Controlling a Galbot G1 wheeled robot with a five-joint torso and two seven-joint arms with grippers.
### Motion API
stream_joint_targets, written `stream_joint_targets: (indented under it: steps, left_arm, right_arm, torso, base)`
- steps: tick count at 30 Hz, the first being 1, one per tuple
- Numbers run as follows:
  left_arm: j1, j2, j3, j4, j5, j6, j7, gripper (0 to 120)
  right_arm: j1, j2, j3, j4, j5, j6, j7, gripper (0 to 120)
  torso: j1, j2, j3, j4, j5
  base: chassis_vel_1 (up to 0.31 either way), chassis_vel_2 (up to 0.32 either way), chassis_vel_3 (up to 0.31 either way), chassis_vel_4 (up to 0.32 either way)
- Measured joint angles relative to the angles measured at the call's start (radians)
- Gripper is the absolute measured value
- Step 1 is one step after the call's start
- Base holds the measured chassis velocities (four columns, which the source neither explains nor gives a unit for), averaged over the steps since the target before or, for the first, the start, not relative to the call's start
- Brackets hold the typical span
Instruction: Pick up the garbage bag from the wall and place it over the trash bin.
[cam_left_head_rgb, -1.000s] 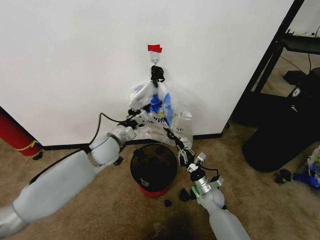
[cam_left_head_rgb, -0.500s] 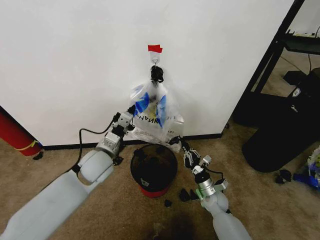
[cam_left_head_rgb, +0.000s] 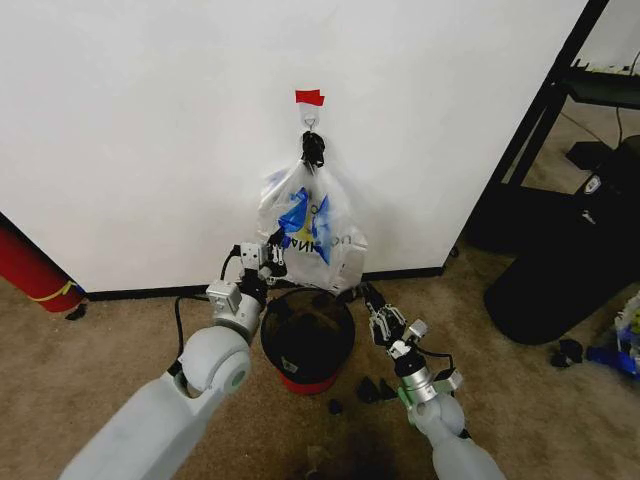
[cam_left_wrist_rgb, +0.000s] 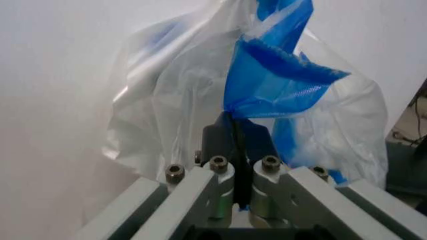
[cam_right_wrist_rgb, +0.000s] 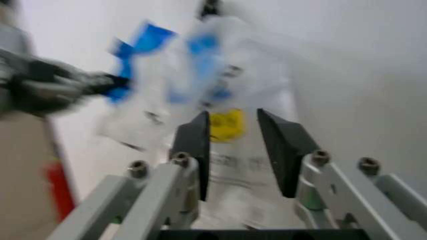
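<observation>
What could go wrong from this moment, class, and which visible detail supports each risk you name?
1. The left end effector pinches only a blue fold of the garbage bag; thin plastic might tear or slip out.
2. The bag hangs knotted on the hook; pulling sideways may not free it.
3. The open right end effector holds nothing, so the bag could miss the trash bin.

The left arm is reaching forward and up from the lower left, its wrist raised. The left gripper (cam_left_head_rgb: 272, 250) is pinching a blue fold of the bag (cam_left_wrist_rgb: 280, 80) between its closed fingers (cam_left_wrist_rgb: 223, 137). The right arm is rising from the lower right, forearm angled up and inward. The right gripper (cam_left_head_rgb: 377, 305) is pointing forward, its two dark fingers (cam_right_wrist_rgb: 193, 150) spread apart with nothing between them.
</observation>
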Motion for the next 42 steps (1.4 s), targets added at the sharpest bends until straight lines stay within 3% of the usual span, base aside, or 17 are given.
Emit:
stream_joint_targets:
  steps: [1,4,8,9,14,21,27,33,40,42]
  left_arm:
    - [0.0,0.0,0.0,0.0,0.0,0.0,0.0,0]
    - [0.036,-0.015,-0.014,-0.016,-0.003,-0.007,0.004,0]
    - [0.059,-0.022,-0.024,-0.026,0.001,-0.013,0.011,0]
    - [0.059,-0.022,-0.024,-0.026,0.001,-0.013,0.011,0]
    - [0.073,-0.034,-0.03,-0.029,0.009,-0.021,0.014,0]
    - [0.108,-0.069,-0.034,-0.045,0.01,-0.029,0.013,0]
    - [0.147,-0.108,-0.034,-0.058,0.01,-0.079,0.02,0]
    - [0.16,-0.125,-0.03,-0.063,0.008,-0.112,0.033,0]
    - [0.16,-0.132,-0.022,-0.065,0.014,-0.114,0.047,0]
    - [0.16,-0.133,-0.02,-0.065,0.017,-0.113,0.048,0]
  right_arm:
    - [0.0,0.0,0.0,0.0,0.0,0.0,0.0,29]
    - [-0.04,-0.023,0.018,0.062,-0.156,-0.031,0.256,41]
    - [-0.079,-0.052,0.035,0.112,-0.225,-0.078,0.414,54]
    - [-0.079,-0.052,0.035,0.112,-0.225,-0.078,0.414,54]
    - [-0.14,-0.104,0.069,0.202,-0.253,-0.11,0.452,79]
    - [-0.146,-0.143,0.041,0.266,-0.17,-0.072,0.34,98]
    - [-0.08,-0.232,-0.044,0.317,-0.05,-0.067,0.264,100]
    - [0.034,-0.318,-0.131,0.331,-0.011,-0.098,0.296,100]
    - [0.306,-0.526,-0.315,0.335,-0.078,-0.278,0.458,100]
    - [0.336,-0.542,-0.334,0.334,-0.086,-0.292,0.462,100]
  torso:
    - [0.0,0.0,0.0,0.0,0.0]
    - [0.0,0.0,0.0,-0.0002,-0.0002]
    - [0.0,0.0,0.0,-0.0003,-0.0001]
    - [0.0,0.0,0.0,-0.0003,-0.0001]
    - [0.0,0.0,0.0,-0.0003,0.0]
    - [0.0,0.0,0.0,-0.0003,0.0]
    - [0.0,0.0,0.0,-0.0001,0.0]
    - [0.0,0.0,0.0,-0.0001,0.0001]
    - [0.0,0.0,0.0,-0.0003,0.0001]
    - [0.0,0.0,0.0,-0.0004,0.0]
  base:
    - [0.0,0.0,0.0,0.0]
    - [0.0,0.0,0.0,0.0]
    - [0.0,0.0,0.0,0.0]
    - [0.0,0.0,0.0,0.0]
    - [0.0,0.0,0.0,0.0]
    - [0.0,0.0,0.0,0.0]
    - [0.0,0.0,0.0,0.0]
    - [0.0,0.0,0.0,0.0]
    - [0.0,0.0,0.0,0.0]
    - [0.0,0.0,0.0,0.0]
